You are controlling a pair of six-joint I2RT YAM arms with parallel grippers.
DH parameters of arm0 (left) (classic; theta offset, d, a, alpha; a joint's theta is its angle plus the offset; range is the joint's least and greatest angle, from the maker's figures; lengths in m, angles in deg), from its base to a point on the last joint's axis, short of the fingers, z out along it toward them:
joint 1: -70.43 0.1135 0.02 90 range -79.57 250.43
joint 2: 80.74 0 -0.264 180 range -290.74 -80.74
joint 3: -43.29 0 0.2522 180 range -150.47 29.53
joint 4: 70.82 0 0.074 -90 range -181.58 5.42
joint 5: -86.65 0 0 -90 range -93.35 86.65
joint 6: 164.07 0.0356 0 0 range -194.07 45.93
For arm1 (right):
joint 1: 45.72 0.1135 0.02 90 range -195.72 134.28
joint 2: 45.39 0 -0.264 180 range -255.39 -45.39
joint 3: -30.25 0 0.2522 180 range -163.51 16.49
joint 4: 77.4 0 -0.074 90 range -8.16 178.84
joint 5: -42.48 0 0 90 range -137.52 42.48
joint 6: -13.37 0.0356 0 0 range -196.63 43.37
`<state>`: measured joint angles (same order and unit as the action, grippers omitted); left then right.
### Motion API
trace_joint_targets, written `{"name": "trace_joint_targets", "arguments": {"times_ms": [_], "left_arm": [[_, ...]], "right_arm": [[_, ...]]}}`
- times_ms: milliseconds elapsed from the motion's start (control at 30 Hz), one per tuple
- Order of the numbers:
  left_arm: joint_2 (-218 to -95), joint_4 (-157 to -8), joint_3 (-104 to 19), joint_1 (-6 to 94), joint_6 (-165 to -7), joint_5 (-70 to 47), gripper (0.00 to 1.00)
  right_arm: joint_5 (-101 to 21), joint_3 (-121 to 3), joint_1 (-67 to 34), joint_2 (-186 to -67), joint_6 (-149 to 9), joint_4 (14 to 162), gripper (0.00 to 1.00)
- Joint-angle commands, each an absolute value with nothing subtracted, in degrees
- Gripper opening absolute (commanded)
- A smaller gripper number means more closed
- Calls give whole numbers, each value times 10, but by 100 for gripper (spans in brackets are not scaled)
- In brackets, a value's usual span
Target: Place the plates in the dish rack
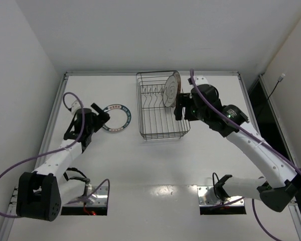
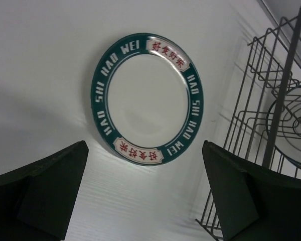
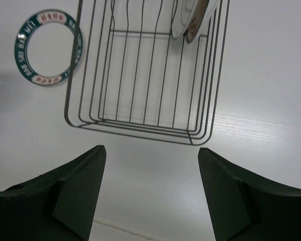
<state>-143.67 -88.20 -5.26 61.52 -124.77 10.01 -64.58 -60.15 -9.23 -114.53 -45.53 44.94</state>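
A white plate with a dark teal lettered rim lies flat on the table, left of the dish rack. My left gripper hovers at that plate's left edge, open, with nothing between its fingers. Two plates stand on edge close together at the rack's far right; the one facing left shows thin dark rings. My right gripper is open and empty just right of the rack, near those plates.
The wire rack sits at the middle back of the white table. A raised metal rim borders the table at the back and sides. White walls close in on both sides. Purple cables loop from both arms.
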Motion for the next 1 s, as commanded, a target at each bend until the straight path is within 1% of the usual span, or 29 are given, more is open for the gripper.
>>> {"name": "trace_joint_targets", "arguments": {"times_ms": [0, 33, 100, 233, 400, 467, 733, 933, 967], "left_arm": [[-1441, -758, 19, 705, -1291, -77, 94], [-1448, -734, 33, 724, -1297, -137, 92], [-1474, -675, 66, 759, -1308, -193, 90], [-1532, -601, 86, 776, -1333, -241, 90], [-1618, -586, 72, 782, -1333, -249, 90], [-1641, -555, 72, 782, -1345, -255, 90], [-1629, -637, 76, 782, -1341, -170, 90], [-1613, -670, 71, 782, -1341, -151, 90], [-1613, -686, 71, 782, -1341, -145, 89]], "right_arm": [[-618, -573, -92, -1127, -444, 456, 71], [-613, -562, -92, -1121, -444, 456, 71], [-599, -544, -92, -1105, -444, 462, 71], [-576, -525, -92, -1100, -438, 474, 71], [-559, -514, -92, -1095, -438, 474, 71], [-559, -514, -92, -1089, -443, 467, 71], [-573, -524, -92, -1077, -467, 442, 71], [-584, -508, -92, -1065, -473, 437, 71], [-584, -508, -92, -1065, -473, 437, 71]]}}
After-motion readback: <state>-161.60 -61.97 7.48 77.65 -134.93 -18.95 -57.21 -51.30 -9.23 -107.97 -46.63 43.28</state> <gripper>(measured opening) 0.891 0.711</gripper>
